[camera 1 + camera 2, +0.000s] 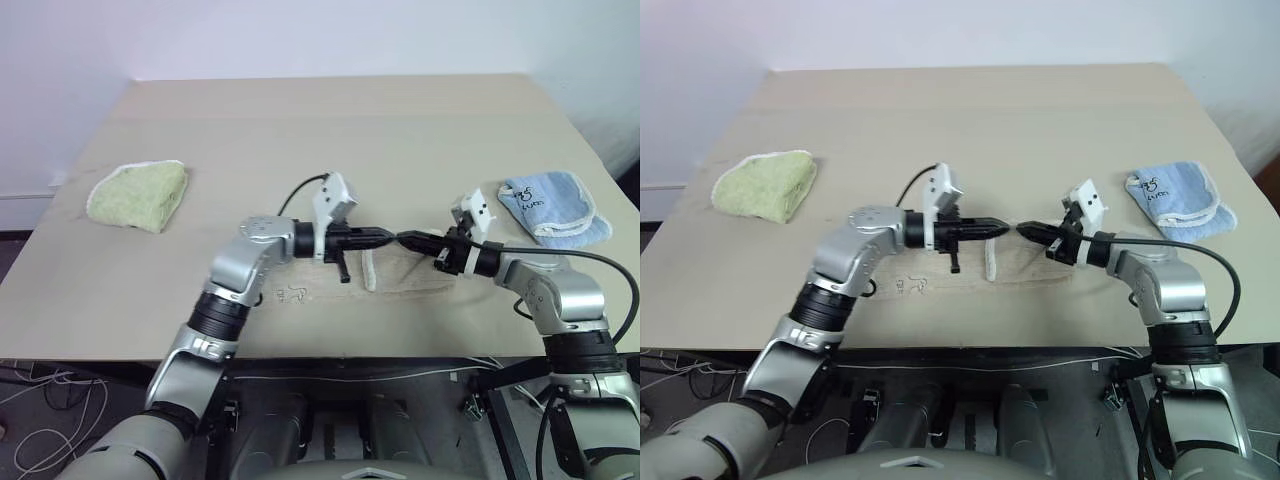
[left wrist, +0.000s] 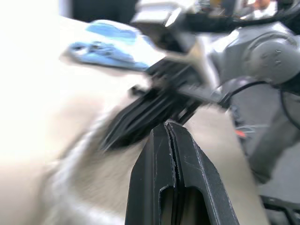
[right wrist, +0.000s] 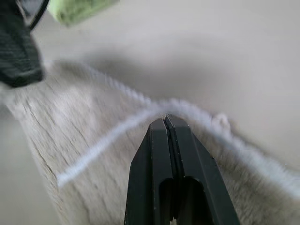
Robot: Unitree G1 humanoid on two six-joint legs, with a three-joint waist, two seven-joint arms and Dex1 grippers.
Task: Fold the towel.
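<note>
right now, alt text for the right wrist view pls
The right claw, shut, hovers over the white-stitched edge of the beige towel on the tan table. The left claw and a green towel sit at the far edge.

A wide beige table (image 1: 330, 110) is taking up most of the room in front of me, its matte top catching soft, even light. Behind it a plain white wall (image 1: 300, 35) is running straight across, going slightly bluish toward the top. Below the table's near edge, the dark floor (image 1: 40, 395) is showing, with pale cables (image 1: 45, 420) lying in loose tangles and another thin cable (image 1: 350, 372) trailing along under the tabletop.
</note>
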